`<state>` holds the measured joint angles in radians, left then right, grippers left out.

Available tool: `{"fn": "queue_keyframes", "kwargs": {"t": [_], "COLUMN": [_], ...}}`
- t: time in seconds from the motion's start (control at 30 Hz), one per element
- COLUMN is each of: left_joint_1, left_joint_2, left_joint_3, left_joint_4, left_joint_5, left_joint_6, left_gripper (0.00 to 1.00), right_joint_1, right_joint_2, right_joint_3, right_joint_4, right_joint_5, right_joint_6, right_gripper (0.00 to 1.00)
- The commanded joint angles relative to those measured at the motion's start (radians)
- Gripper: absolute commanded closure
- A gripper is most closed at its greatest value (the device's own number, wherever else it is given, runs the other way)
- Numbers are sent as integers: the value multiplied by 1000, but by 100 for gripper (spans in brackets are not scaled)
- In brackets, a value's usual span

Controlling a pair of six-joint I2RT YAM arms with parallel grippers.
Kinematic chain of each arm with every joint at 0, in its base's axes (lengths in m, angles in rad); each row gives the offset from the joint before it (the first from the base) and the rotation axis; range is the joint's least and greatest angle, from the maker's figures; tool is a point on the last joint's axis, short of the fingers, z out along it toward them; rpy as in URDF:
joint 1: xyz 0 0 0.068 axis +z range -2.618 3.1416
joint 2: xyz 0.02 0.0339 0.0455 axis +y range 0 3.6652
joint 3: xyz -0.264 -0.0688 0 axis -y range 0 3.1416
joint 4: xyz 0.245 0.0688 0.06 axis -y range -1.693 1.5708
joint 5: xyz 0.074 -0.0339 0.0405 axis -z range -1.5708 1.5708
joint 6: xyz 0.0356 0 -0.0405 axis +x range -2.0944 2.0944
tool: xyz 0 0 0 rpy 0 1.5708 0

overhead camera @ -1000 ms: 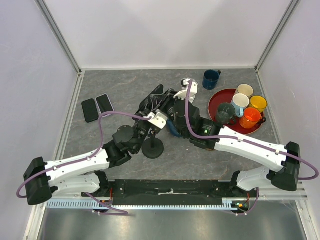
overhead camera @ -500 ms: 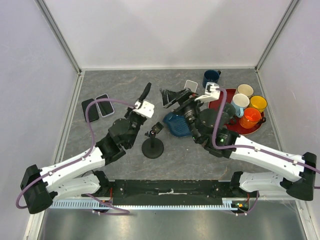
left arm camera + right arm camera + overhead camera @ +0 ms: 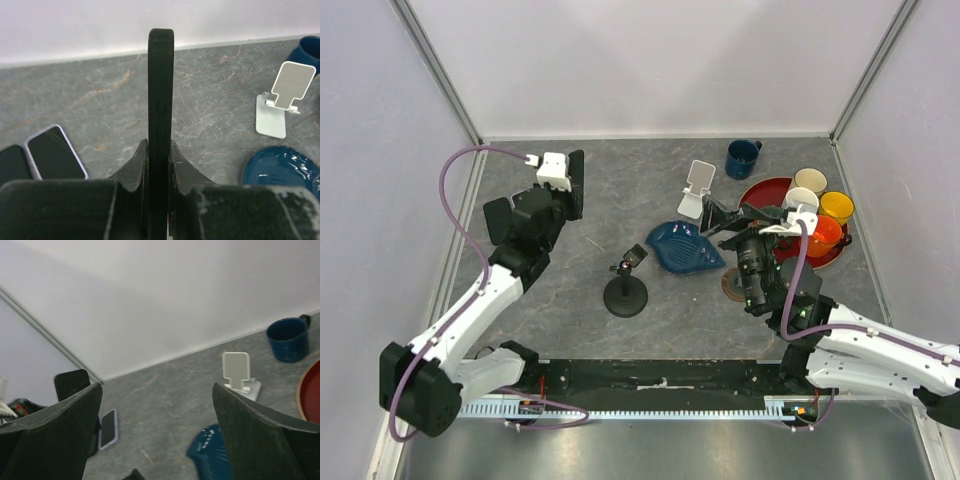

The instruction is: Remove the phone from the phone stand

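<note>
Left hand (image 3: 159,152) clamped shut, right hand (image 3: 157,432) spread wide apart

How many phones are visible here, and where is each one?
3. One black phone is clamped edge-on in the left gripper. Two lie side by side on the table near its left edge: a pale-rimmed phone and a dark phone. The arms could hide others.
</note>
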<state>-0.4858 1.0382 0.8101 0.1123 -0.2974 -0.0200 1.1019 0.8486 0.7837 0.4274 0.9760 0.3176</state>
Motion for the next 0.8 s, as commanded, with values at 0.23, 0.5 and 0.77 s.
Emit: {"fn": "queue_keyframes", "kwargs": {"t": [0.23,0.5,0.77], "left_joint_1": [358,481,536], "left_joint_2": [287,569,786], "left_joint_3": [86,185,369], "left_joint_4": [113,211,139], "left_joint_5": [427,487,443], "left_joint_6": [-633,-794,-739], "left_gripper": [98,98,98], "right_joint_1": [-11,-24,-50], "right_joint_2": [-131,-120,-106], "right_joint_3": [-224,-281,-310], "right_joint_4": [253,307,355], "right_joint_5": [17,-26,-42], "right_joint_6": [-343,-391,-416], "right_gripper": [2,2,2]}}
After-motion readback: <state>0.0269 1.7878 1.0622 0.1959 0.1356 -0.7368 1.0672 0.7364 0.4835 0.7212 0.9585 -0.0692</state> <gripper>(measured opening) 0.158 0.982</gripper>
